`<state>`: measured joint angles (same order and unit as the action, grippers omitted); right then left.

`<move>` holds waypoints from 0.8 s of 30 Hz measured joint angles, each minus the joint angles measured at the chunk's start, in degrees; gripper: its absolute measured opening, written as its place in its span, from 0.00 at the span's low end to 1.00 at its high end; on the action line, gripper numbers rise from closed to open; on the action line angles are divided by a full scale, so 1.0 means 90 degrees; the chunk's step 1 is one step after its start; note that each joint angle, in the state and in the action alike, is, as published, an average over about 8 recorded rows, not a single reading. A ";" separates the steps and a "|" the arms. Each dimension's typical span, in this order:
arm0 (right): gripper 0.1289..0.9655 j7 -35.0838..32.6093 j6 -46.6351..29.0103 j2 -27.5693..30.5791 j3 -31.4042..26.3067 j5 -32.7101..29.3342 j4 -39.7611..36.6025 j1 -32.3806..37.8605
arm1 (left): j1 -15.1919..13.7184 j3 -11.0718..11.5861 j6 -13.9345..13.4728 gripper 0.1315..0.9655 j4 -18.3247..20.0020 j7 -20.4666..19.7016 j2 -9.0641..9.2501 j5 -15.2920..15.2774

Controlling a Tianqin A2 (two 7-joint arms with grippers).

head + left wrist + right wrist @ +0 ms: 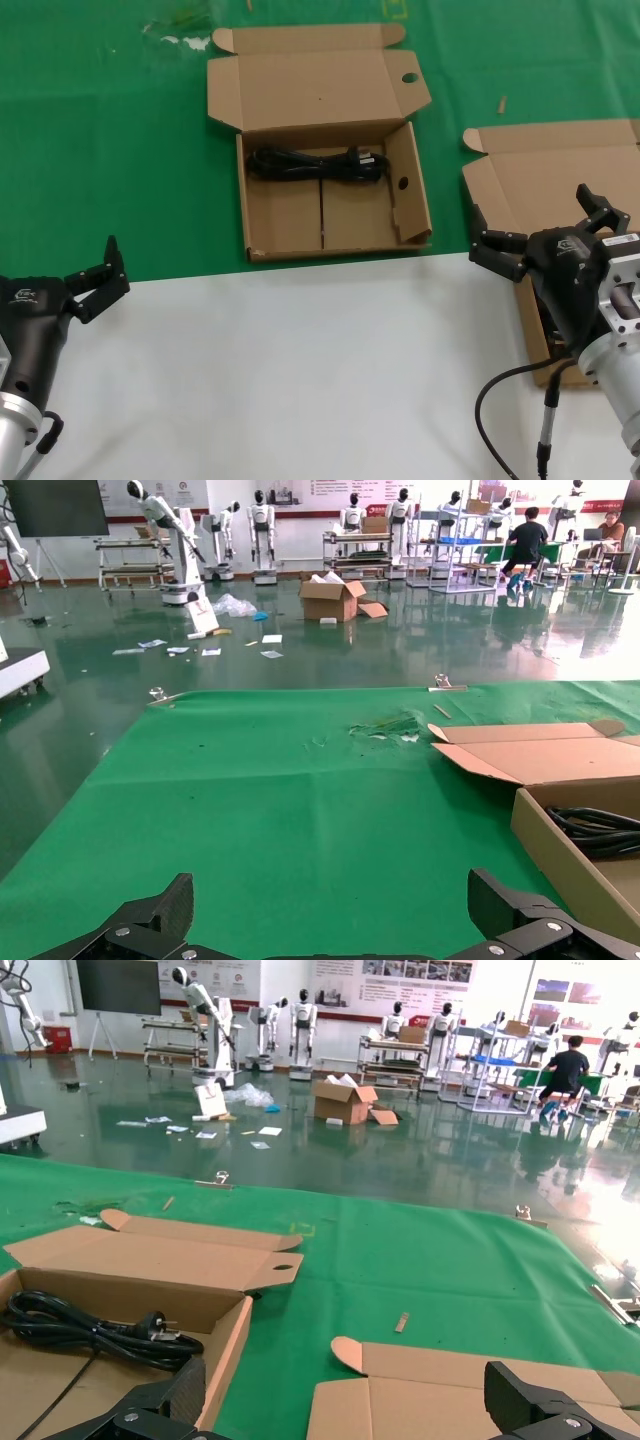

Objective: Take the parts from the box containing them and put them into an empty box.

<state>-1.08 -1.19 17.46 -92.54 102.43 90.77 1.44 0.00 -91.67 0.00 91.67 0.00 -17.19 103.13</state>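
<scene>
A brown box with round holes in its flaps (262, 215) lies open at the centre of the green mat. One black coiled power cord (315, 163) lies along its far wall; the cord (95, 1328) and the holed lid (150, 1257) also show in the right wrist view. A plain-lidded box (550, 165) sits open at the right. My right gripper (535, 222) hovers open over it and hides its inside. My left gripper (98, 278) is open and empty at the near left, above the white surface.
The green mat (120, 150) covers the far half of the table, the white surface (300, 370) the near half. A small cardboard scrap (502, 104) lies on the mat between the boxes. The right arm's cable (485, 400) hangs near the front.
</scene>
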 joint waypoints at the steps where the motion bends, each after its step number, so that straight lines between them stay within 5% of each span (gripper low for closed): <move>1: 1.00 0.0000 0.0000 0.0000 0.0000 0.0000 0.0000 0.0000 | 0.0000 0.0000 0.0000 1.00 0.0000 0.0000 0.0000 0.0000; 24: 1.00 0.0000 0.0000 0.0000 0.0000 0.0000 0.0000 0.0000 | 0.0000 0.0000 0.0000 1.00 0.0000 0.0000 0.0000 0.0000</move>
<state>-1.08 -1.19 17.46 -92.54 102.43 90.77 1.44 0.00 -91.67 0.00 91.67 0.00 -17.19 103.13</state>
